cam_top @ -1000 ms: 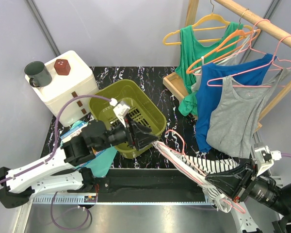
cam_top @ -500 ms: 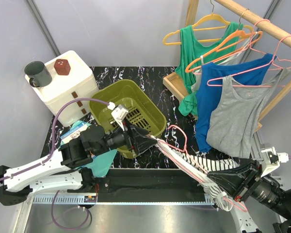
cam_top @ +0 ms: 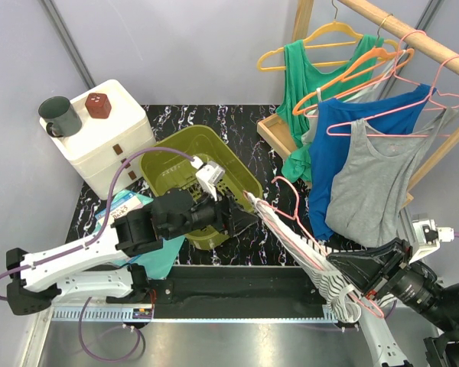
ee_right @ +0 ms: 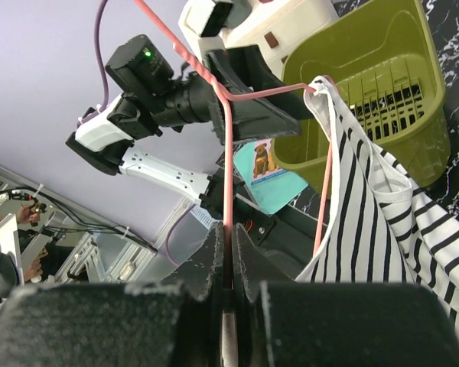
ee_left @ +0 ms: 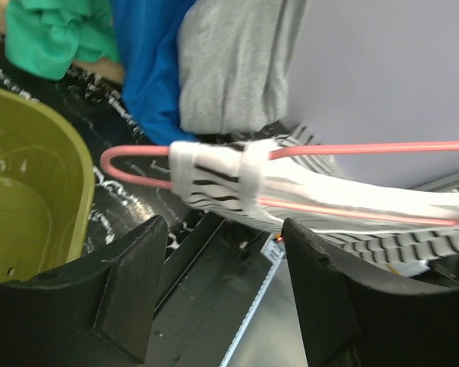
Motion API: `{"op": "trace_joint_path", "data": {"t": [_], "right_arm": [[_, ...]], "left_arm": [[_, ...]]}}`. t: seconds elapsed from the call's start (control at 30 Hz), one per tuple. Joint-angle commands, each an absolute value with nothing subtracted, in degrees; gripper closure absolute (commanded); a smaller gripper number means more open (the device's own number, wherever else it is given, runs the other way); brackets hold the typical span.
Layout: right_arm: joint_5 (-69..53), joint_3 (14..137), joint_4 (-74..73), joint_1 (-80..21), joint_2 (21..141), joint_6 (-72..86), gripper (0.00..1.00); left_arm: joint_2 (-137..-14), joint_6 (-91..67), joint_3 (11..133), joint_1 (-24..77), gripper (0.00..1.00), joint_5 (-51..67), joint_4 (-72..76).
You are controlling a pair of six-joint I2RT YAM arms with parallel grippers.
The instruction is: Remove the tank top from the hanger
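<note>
Right now the striped tank top (cam_top: pixel 310 258) is not yet off the pink hanger (cam_top: pixel 289 200), which is held above the surface between the two arms. The right tool (ee_right: pixel 228 246) is pinched tight on the hanger's wire near the hook. From there the hanger's long axis runs diagonally away and to the left, ending just beside the green basket (cam_top: pixel 176 149).

At that far end a strap (ee_left: pixel 214 180) is wrapped around the hanger's rounded shoulder. The left tool (ee_left: pixel 223 229) is the nearer one. Its jaws stand apart with nothing between them, and the strap sits just ahead of the gap, roughly centred on it and crossing it sideways.

My reading is that the next move depends on that line-up. The left tool would need to go forward, close on the strap alone and not on the wire, then draw it off past the hanger's end.
</note>
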State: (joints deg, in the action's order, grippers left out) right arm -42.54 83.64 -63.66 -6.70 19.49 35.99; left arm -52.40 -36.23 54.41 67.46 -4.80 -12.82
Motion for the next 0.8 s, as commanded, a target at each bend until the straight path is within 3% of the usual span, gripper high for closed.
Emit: {"op": "trace_joint_path", "data": {"t": [0.0,0.4,0.57,0.77], "right_arm": [[-41.84,83.93,-57.57,-6.5,19.42,36.83,1.0],[-42.19,83.23,-56.78,-6.5,19.25,36.56,1.0],[-41.75,80.35,-52.66,-6.5,18.46,38.4,1.0],[-39.38,72.09,-42.99,-6.5,17.31,40.34,1.0]], "left_arm": [[-54.57,-35.16,59.93,67.68,0.35,-9.4,-14.67],[-61.52,-32.61,68.29,67.59,0.36,-11.25,-15.55],[-63.98,-31.38,70.39,64.25,0.47,-10.55,-17.22],[-62.59,-29.36,71.81,61.35,0.32,-7.3,-17.49]]}}
